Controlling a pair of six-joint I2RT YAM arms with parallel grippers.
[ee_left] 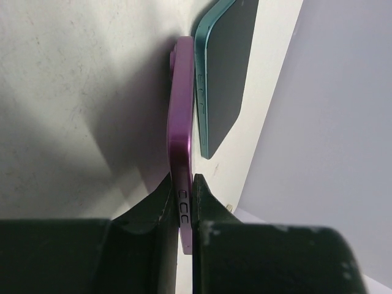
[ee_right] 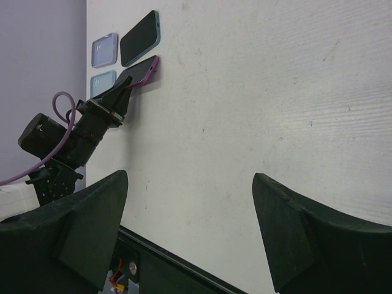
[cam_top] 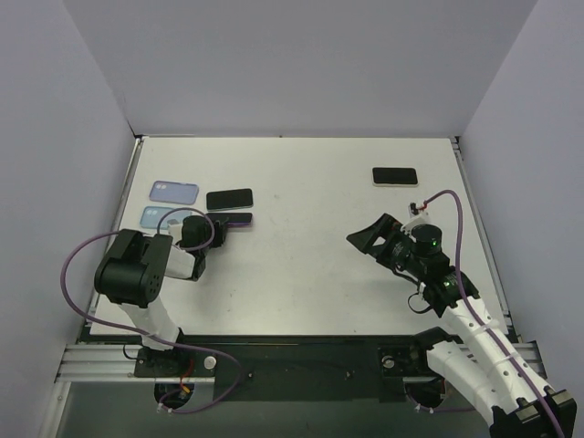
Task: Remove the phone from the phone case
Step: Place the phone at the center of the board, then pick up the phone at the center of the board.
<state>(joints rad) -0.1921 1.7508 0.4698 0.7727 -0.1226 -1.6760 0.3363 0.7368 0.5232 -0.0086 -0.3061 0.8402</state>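
Observation:
A purple phone (cam_top: pixel 239 219) (ee_left: pixel 181 122) lies at the left of the table, tilted up on its long edge. My left gripper (cam_top: pixel 219 224) (ee_left: pixel 184 205) is shut on its near end, one finger pressed to each face, with the side buttons showing between them. In the right wrist view the left gripper (ee_right: pixel 116 98) holds that purple phone (ee_right: pixel 144 71) by its end. My right gripper (cam_top: pixel 370 237) (ee_right: pixel 190 184) hangs open over the right half of the table with nothing between its fingers, pointing toward the left arm.
A teal-edged phone (cam_top: pixel 229 198) (ee_left: pixel 223 67) (ee_right: pixel 139 38) lies screen up just behind the purple one. A lilac case (cam_top: pixel 173 192) (ee_right: pixel 104 50) and a light blue case (cam_top: pixel 152 216) (ee_right: pixel 101 81) lie at the far left. Another phone (cam_top: pixel 394 176) rests at the back right.

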